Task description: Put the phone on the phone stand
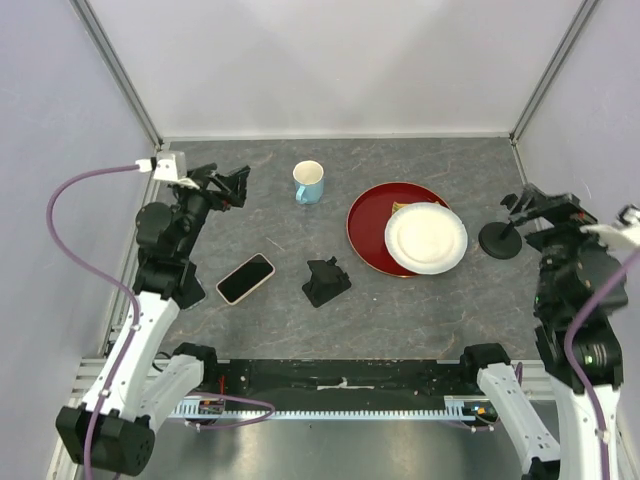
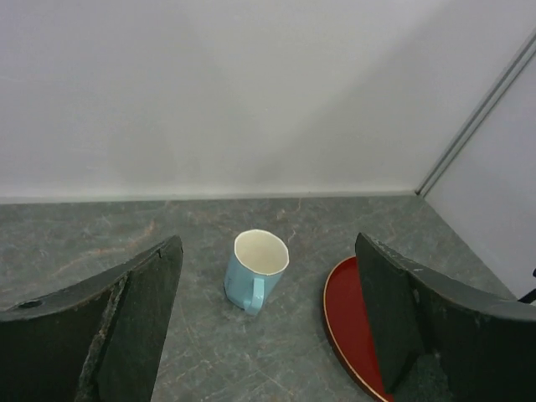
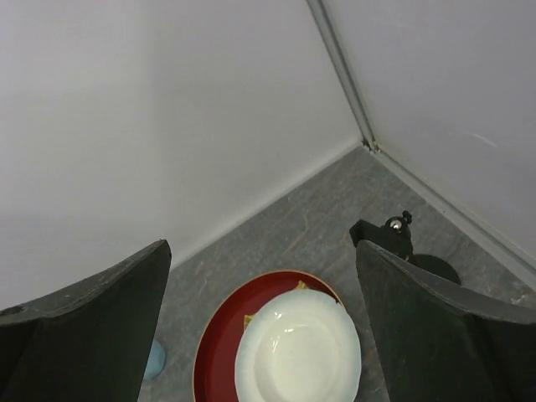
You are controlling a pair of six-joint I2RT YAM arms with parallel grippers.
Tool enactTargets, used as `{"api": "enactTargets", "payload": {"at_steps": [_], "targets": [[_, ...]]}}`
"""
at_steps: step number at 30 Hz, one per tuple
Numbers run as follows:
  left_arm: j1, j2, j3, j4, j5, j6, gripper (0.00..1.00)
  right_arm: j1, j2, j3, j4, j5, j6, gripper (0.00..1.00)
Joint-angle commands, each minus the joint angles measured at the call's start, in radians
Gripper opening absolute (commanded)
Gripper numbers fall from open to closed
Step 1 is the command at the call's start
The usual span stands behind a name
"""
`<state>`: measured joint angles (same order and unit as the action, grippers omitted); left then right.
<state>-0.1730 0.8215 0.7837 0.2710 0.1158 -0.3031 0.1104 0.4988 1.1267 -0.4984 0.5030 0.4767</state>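
The phone (image 1: 245, 278) lies flat on the grey table, dark screen up, in a pale case, left of centre. The small black wedge phone stand (image 1: 326, 281) sits just right of it, apart from it. My left gripper (image 1: 232, 186) is open and empty, raised at the back left, well behind the phone. My right gripper (image 1: 528, 203) is open and empty at the far right. Neither wrist view shows the phone or the stand. My left gripper (image 2: 268, 335) and my right gripper (image 3: 260, 335) both show spread fingers with nothing between them.
A light blue mug (image 1: 308, 182) (image 2: 255, 270) stands at the back centre. A red plate (image 1: 372, 222) (image 2: 356, 327) (image 3: 219, 352) carries a white plate (image 1: 426, 238) (image 3: 298, 350). A taller black round-base stand (image 1: 501, 238) (image 3: 394, 236) is at the right, near my right gripper.
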Motion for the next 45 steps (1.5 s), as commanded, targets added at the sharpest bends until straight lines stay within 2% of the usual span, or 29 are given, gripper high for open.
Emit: {"api": "enactTargets", "payload": {"at_steps": [1,6,10,13,14,16,17,20,24,26,29,30,32,33,35,39,41,42,43,45], "targets": [[0.006,0.073,0.086,-0.071,0.090,-0.036,0.89,0.002,0.108,0.067,-0.066,-0.133,0.023,0.98],[0.006,0.168,0.149,-0.121,0.182,-0.060,0.89,0.002,0.207,0.023,0.012,-0.598,0.017,0.98],[0.006,0.251,0.210,-0.206,0.249,-0.073,0.88,0.011,0.312,-0.031,0.055,-0.768,0.129,0.98],[0.004,0.320,0.258,-0.263,0.298,-0.085,0.87,0.109,0.369,-0.076,0.054,-0.775,0.108,0.98],[0.006,0.340,0.279,-0.265,0.314,-0.094,0.86,0.203,0.382,-0.093,0.047,-0.750,0.099,0.98],[0.006,0.396,0.302,-0.305,0.363,-0.108,0.85,0.306,0.437,-0.103,0.031,-0.684,0.079,0.98],[0.006,0.415,0.324,-0.329,0.381,-0.120,0.82,0.398,0.461,-0.114,0.023,-0.673,0.071,0.98],[0.004,0.488,0.368,-0.368,0.459,-0.129,0.75,0.526,0.552,-0.130,-0.017,-0.643,0.051,0.98],[0.006,0.531,0.388,-0.386,0.522,-0.140,0.72,0.580,0.505,-0.226,-0.012,-0.571,0.066,0.98],[0.006,0.533,0.391,-0.388,0.527,-0.149,0.72,0.580,0.428,-0.278,-0.005,-0.532,0.094,0.98],[0.006,0.536,0.390,-0.380,0.542,-0.168,0.72,0.580,0.348,-0.390,0.050,-0.558,0.245,0.98],[0.006,0.538,0.390,-0.375,0.556,-0.172,0.72,0.580,0.325,-0.433,0.146,-0.595,0.358,0.98],[0.006,0.542,0.388,-0.369,0.567,-0.180,0.72,0.581,0.323,-0.570,0.291,-0.676,0.474,0.98],[0.006,0.548,0.388,-0.371,0.570,-0.183,0.72,0.583,0.331,-0.606,0.433,-0.745,0.535,0.98],[0.004,0.551,0.388,-0.371,0.573,-0.188,0.72,0.598,0.375,-0.651,0.527,-0.767,0.634,0.98],[0.004,0.556,0.388,-0.371,0.578,-0.191,0.71,0.641,0.454,-0.691,0.618,-0.699,0.847,0.98],[0.006,0.559,0.390,-0.368,0.582,-0.195,0.71,0.684,0.471,-0.785,0.737,-0.657,1.056,0.94],[0.004,0.559,0.390,-0.368,0.588,-0.197,0.71,0.695,0.481,-0.815,0.880,-0.637,1.118,0.92],[0.004,0.558,0.388,-0.365,0.590,-0.199,0.71,0.701,0.484,-0.834,0.920,-0.602,1.157,0.89],[0.004,0.553,0.388,-0.366,0.588,-0.197,0.71,0.726,0.486,-0.826,0.885,-0.555,1.208,0.87]]}}
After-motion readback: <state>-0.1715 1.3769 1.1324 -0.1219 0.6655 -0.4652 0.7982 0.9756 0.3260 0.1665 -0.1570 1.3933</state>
